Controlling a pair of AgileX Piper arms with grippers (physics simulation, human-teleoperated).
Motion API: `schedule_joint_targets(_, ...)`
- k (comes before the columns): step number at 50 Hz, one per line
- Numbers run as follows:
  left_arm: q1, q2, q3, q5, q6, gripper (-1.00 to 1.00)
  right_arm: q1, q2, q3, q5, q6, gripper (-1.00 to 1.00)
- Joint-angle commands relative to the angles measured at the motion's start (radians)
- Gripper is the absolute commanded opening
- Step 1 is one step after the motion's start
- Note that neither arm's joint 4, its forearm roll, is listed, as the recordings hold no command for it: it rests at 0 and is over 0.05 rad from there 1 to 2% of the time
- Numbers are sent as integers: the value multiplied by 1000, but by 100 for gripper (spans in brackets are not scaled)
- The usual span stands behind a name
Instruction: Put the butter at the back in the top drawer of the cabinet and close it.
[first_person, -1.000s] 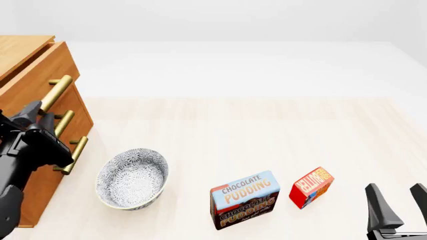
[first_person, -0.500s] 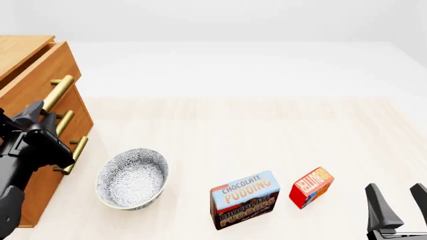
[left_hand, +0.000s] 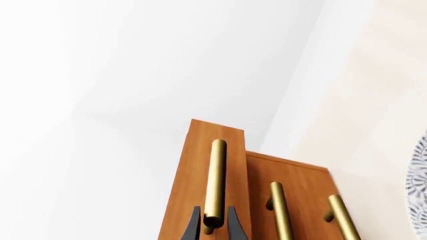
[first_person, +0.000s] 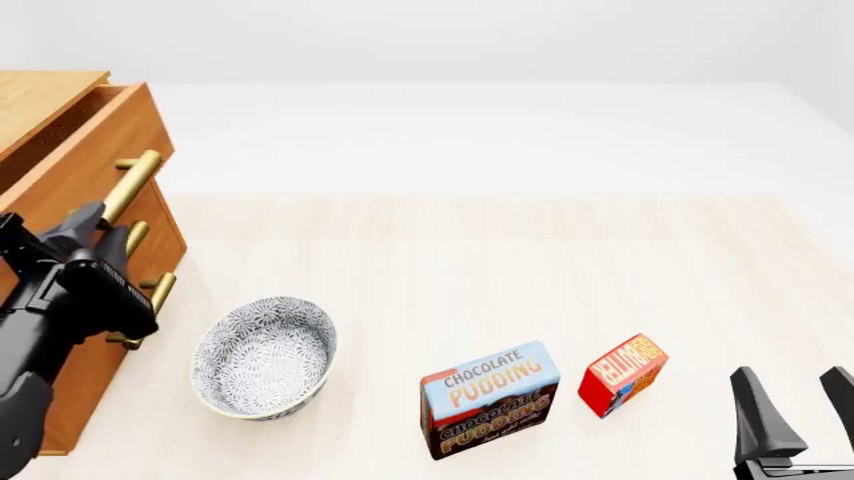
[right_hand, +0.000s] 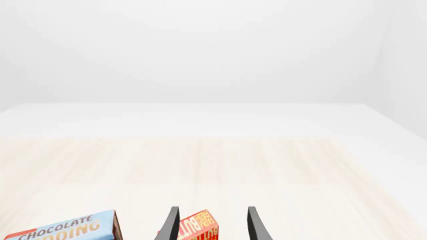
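Clamping the top drawer's (first_person: 74, 165) brass handle (left_hand: 216, 182) at its end, left gripper (left_hand: 213, 226) risks slipping; right gripper (right_hand: 211, 225) gapes, empty.

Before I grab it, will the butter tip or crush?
The butter looks like a stiff little box, so it probably won't crush. It lies flat on the table, so a nudge is unlikely to tip it. The right gripper is open and apart from it.

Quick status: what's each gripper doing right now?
Left gripper: closed on the top drawer's handle.
Right gripper: open, holding nothing; the butter shows between its fingers.
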Motion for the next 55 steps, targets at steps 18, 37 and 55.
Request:
schedule_joint_targets(18, -21, -53, 87, -3, 7, -100, 0, 0, 0, 0, 0, 100)
schedule_joint_targets(37, -26, -79, 93, 22, 4, -100, 0, 0, 0, 0, 0, 100)
schedule_joint_targets(55, 6, -230, 78, 191, -33, 100, 0, 0, 0, 0, 0, 100)
